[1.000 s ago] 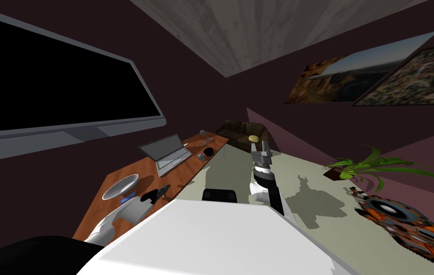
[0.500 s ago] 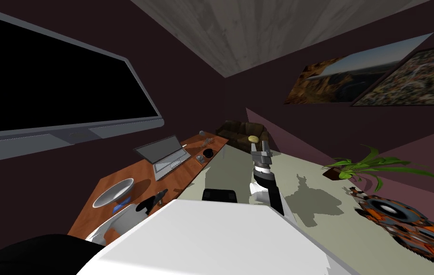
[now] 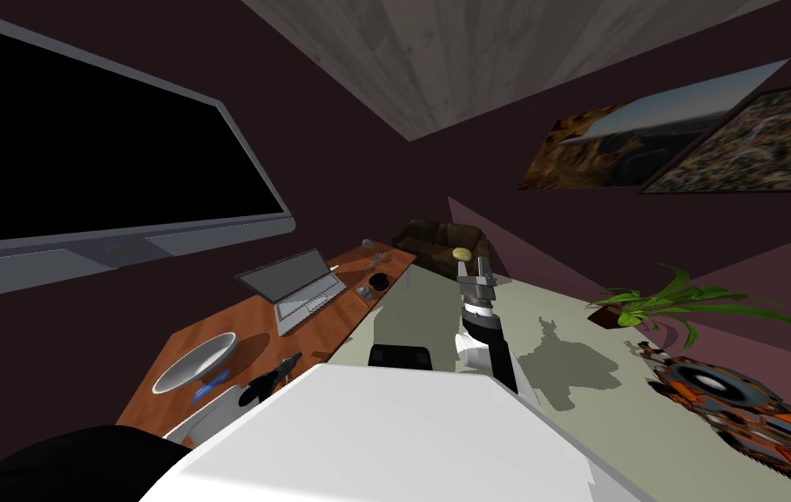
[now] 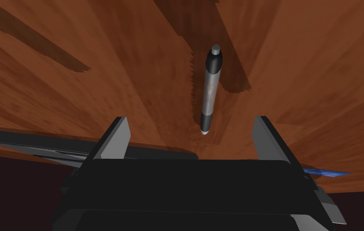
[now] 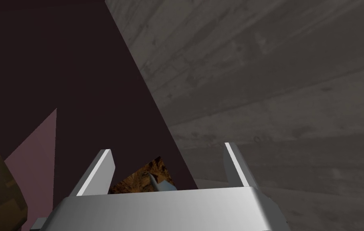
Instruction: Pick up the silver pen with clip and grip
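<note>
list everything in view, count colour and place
pen: 1, silver with black ends, flat on desk ahead of left gripper
desk: 1, reddish-brown, on my left
laptop: 1, grey, open, mid-desk
bowl: 1, light grey, desk's near end
screen: 1, black, grey frame, wall above desk
sofa: 1, dark brown, beyond desk's far end
plant: 1, green, floor on my right
framed pictures: 2, brownish, right wall
left gripper: 1, grey fingers, open, above desk
right gripper: 1, grey fingers, open, raised over floor

Head high over desk, left wrist close
</note>
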Tool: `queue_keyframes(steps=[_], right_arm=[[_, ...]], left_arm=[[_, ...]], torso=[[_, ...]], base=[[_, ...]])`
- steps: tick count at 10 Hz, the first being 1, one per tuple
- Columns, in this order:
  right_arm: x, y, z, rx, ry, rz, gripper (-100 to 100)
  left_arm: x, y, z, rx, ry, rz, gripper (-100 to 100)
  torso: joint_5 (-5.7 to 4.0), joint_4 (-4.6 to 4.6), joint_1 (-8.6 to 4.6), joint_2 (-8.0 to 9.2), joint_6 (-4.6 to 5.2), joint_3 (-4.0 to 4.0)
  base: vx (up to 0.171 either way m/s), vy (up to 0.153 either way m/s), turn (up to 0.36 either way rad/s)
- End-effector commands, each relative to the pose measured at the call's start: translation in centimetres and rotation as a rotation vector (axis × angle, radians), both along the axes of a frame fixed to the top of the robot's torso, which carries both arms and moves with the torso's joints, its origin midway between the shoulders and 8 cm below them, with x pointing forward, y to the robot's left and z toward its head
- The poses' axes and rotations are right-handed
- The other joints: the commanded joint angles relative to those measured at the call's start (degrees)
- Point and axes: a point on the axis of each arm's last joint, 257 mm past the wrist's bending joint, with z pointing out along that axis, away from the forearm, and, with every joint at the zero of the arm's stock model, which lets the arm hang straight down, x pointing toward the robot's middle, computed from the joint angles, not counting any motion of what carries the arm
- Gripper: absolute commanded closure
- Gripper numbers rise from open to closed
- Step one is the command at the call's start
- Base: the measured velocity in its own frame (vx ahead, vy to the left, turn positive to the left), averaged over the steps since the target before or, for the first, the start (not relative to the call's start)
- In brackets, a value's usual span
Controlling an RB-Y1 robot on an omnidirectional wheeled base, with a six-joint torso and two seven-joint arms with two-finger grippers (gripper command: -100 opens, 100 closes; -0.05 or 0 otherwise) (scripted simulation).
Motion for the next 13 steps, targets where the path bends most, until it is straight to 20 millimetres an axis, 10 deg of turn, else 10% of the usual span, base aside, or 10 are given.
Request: queue_keyframes(steps=[1,13], right_arm=[[0.0,0.0,0.0,0.0,0.0,0.0,0],[0.0,0.0,0.0,0.0,0.0,0.0,0]], left_arm=[[-0.7,0.3,0.0,0.008,-0.005,0.001,-100],[-7.4,-1.2,-0.7,-0.008,-0.006,0.016,-100]], torso=[[0.0,0.0,0.0,0.0,0.0,0.0],[0.0,0.0,-0.02,0.01,0.0,0.0]], base=[[0.066,0.022,-0.025],[0.048,0.013,-0.021]])
